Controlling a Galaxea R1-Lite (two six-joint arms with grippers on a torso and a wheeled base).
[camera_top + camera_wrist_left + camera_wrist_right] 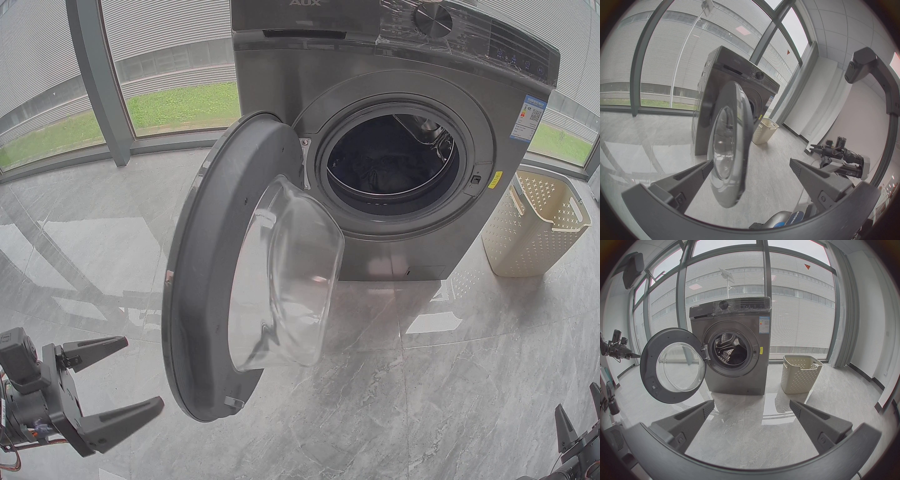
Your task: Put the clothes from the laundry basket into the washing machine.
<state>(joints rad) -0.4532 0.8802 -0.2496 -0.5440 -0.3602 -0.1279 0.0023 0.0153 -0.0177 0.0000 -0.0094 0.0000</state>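
Dark clothes (381, 165) are seen inside the washing machine (275, 81), its door (212, 262) is left wide open, the laundry basket (531, 231) just beside it looks emptied, and the left hand (143, 372) and right hand (751, 402) are held spread and empty, so loading is judged nearly done.

We see a grey marble-look floor (437, 375), glossy w/ pale reflections. Tall windows (800, 302) w/ dark frames; outside, grass (181, 106) & a ribbed building (662, 56). One wall (818, 93) is white.
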